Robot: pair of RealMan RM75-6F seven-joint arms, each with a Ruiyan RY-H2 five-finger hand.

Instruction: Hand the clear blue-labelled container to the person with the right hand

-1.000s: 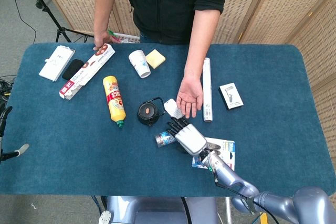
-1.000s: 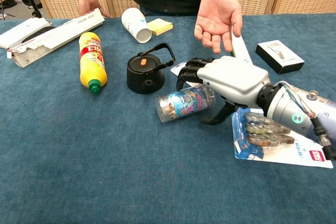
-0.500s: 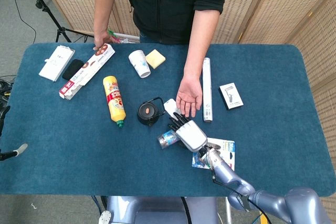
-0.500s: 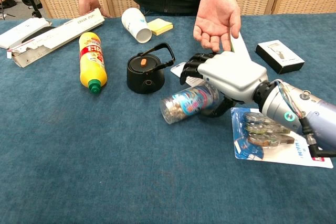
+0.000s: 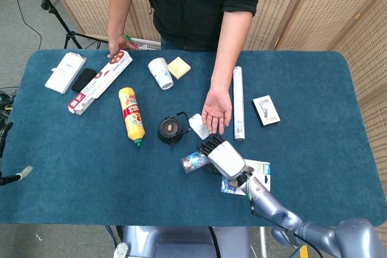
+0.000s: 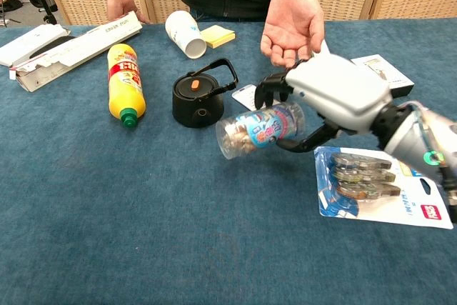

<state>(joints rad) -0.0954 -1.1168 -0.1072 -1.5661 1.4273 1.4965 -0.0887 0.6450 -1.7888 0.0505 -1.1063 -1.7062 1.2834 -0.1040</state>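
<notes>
The right hand (image 6: 335, 94) wraps its dark fingers (image 6: 275, 87) around the clear blue-labelled container (image 6: 257, 128), holding it tilted above the blue-covered desk (image 6: 143, 212), just below the person's open palm (image 6: 293, 26) and near the black round lidded pot (image 6: 198, 98).

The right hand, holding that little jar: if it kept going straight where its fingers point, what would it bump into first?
Probably the black lidded pot, just beyond the right hand and its container; depth is uncertain.

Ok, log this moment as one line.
right hand: holds clear blue-labelled container above table | person's palm: open, waiting | handover: not yet done
</notes>
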